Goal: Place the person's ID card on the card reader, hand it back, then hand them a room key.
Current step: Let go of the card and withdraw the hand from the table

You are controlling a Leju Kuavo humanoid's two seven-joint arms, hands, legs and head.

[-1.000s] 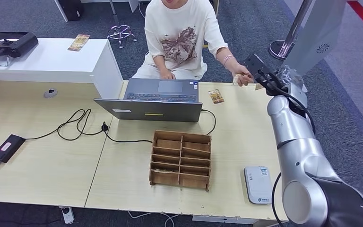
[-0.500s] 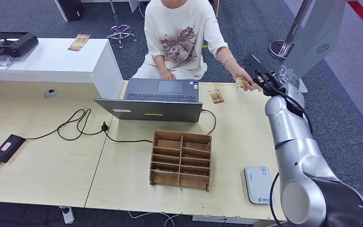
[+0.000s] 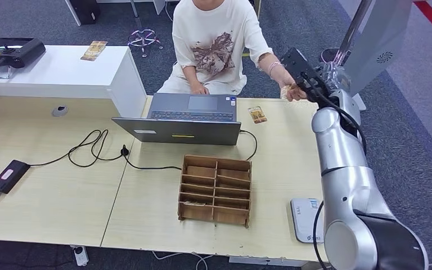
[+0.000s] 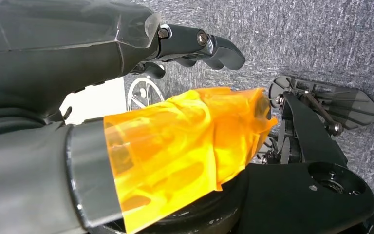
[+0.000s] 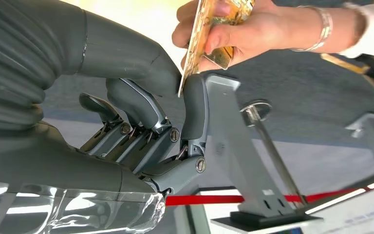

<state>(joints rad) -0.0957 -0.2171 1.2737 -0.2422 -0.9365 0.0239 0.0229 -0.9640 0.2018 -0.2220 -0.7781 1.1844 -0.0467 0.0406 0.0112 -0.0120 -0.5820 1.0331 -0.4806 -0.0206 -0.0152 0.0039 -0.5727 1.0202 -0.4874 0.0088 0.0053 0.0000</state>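
Right robot hand (image 3: 306, 84) at worktop (image 3: 56, 185) far edge, about 1 o'clock, touching ID card (image 5: 209, 29) held by person's hand (image 3: 290, 91). Laptop (image 3: 188, 118) blocks 12 o'clock. Wooden organizer (image 3: 216, 189) stands at centre. Card reader (image 3: 306, 218) lies at 5 o'clock, near arm. Cables (image 3: 93, 147) and black box (image 3: 9, 175) at 9 o'clock. Bare worktop between organizer and right arm.

The head view looks down from high over the desk (image 3: 56, 191) toward the person (image 3: 216, 42). The right wrist view sits close behind the right hand (image 5: 141, 126), sharing the person's hand (image 5: 233, 29). The left wrist view faces carpet.
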